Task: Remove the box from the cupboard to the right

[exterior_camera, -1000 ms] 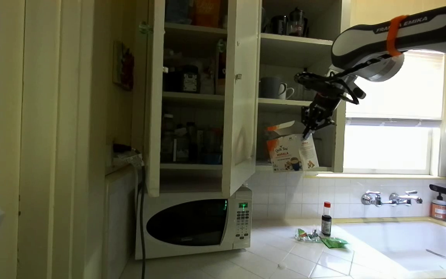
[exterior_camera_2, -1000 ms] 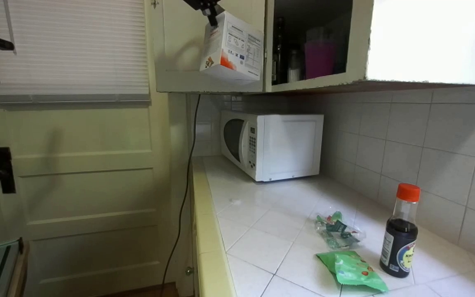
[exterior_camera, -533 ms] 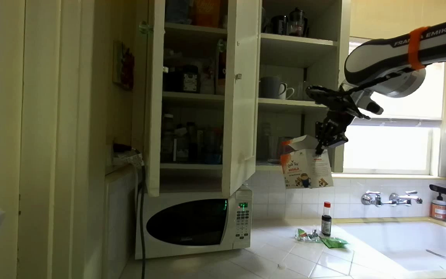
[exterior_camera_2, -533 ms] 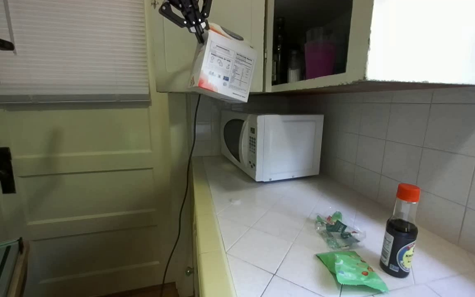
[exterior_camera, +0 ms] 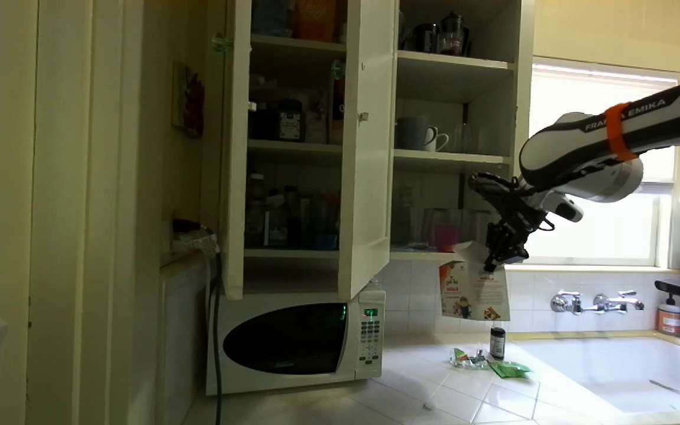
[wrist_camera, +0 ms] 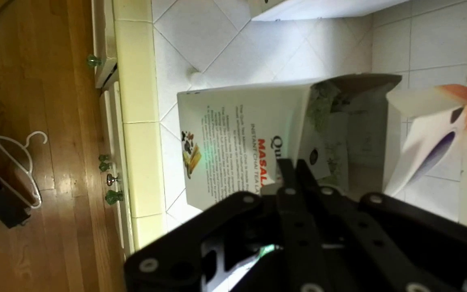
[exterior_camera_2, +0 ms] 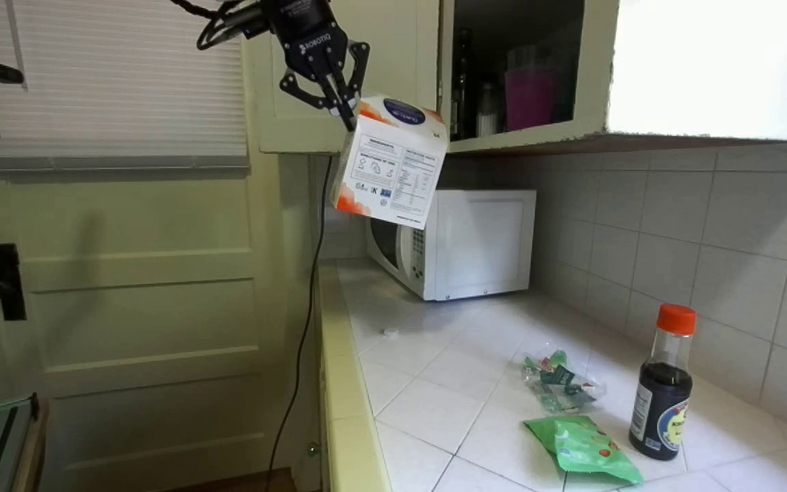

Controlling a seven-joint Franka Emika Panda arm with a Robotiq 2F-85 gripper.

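Observation:
The box is a white carton with orange and red print and its top flaps open. It shows in both exterior views (exterior_camera: 473,292) (exterior_camera_2: 393,171) and the wrist view (wrist_camera: 233,138). My gripper (exterior_camera: 490,267) (exterior_camera_2: 350,125) (wrist_camera: 294,164) is shut on the top edge of one side wall, one finger inside. The box hangs tilted in the air, outside the cupboard and below its bottom shelf level, above the counter. The white cupboard (exterior_camera: 369,177) (exterior_camera_2: 708,68) stands open, with cups and glasses on its right shelves and jars on its left ones.
A white microwave (exterior_camera: 293,342) (exterior_camera_2: 482,239) stands under the cupboard. A dark red-capped bottle (exterior_camera_2: 660,403), a green packet (exterior_camera_2: 581,444) and a clear wrapper (exterior_camera_2: 561,383) lie on the counter (exterior_camera_2: 427,410) below the box. A sink (exterior_camera: 588,360) is at the right.
My gripper has moved down with the box, and slightly right at first in an exterior view. The box has left the shelf front, showing glasses and a pink cup behind.

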